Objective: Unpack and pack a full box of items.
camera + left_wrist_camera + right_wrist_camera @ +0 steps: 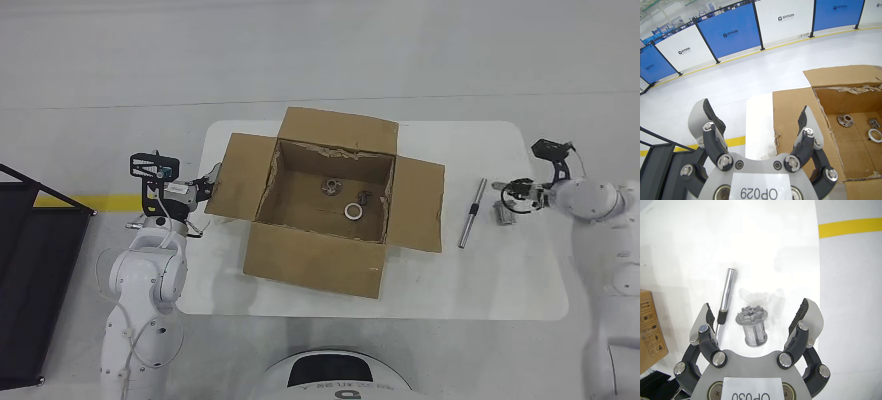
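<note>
From here the right gripper (756,305), fingers (799,315) spread, hangs over the ribbed grey metal hub (753,328) standing upright between them (long chrome rod (728,287) lies alongside).

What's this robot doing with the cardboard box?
It's a two-armed robot working on an open cardboard box on a white table. Three small metal parts lie inside the box. Out on the table, beside the box, are a steel rod and a ribbed metal spool. The right claw is open just over the spool, gripping nothing. The left claw is open and empty by the box's other side.
</note>
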Controlling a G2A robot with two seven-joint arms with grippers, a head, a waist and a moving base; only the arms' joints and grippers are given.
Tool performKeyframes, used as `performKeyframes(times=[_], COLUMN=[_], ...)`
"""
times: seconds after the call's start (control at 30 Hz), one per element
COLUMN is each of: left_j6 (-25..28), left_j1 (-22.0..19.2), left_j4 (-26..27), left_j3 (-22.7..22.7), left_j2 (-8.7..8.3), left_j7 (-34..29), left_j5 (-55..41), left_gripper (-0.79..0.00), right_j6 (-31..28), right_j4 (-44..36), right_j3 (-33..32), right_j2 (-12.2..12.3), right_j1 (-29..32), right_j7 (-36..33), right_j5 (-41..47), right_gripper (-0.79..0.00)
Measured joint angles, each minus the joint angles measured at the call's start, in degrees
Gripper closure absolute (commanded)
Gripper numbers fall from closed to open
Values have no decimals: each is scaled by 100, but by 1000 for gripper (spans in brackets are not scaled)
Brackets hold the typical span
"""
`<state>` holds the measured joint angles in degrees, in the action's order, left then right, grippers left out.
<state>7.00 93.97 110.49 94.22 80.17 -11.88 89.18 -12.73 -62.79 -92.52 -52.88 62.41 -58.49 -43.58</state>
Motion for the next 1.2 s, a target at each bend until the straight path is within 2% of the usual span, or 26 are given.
performKeyframes(times=[0.1,0.2,0.53,0.63,0.7,0.8,0.97,1.1,1.2], left_j6=[0,0,0,0,0,0,0,0,0], left_j1=[0,0,0,0,0,0,0,0,0], left_j4=[0,0,0,0,0,0,0,0,0], left_j3=[0,0,0,0,0,0,0,0,0], left_j2=[0,0,0,0,0,0,0,0,0], left_j7=[0,0,0,0,0,0,0,0,0], left_j5=[0,0,0,0,0,0,0,0,0], left_gripper=[-785,-785,-785,-785,-785,-785,-785,-785,-785], right_j6=[-475,-607,-646,-1421,-1956,-1971,-1531,-1072,-595], right_j4=[-1084,-1949,-1711,-1651,-2066,-3043,-4319,-4652,-4311], right_j3=[-345,-496,-486,-567,-444,-77,891,2064,3126], right_j2=[53,68,51,34,44,24,-46,-188,-389], right_j1=[688,1206,1111,1154,1096,1028,756,-1,-736], right_j7=[-414,-662,-596,-554,-652,-514,-648,-931,-921], right_j5=[662,1101,1095,1924,2626,2635,2192,1984,1443], right_gripper=[-785,-785,-785,-785,-785,-785,-785,-785,-785])
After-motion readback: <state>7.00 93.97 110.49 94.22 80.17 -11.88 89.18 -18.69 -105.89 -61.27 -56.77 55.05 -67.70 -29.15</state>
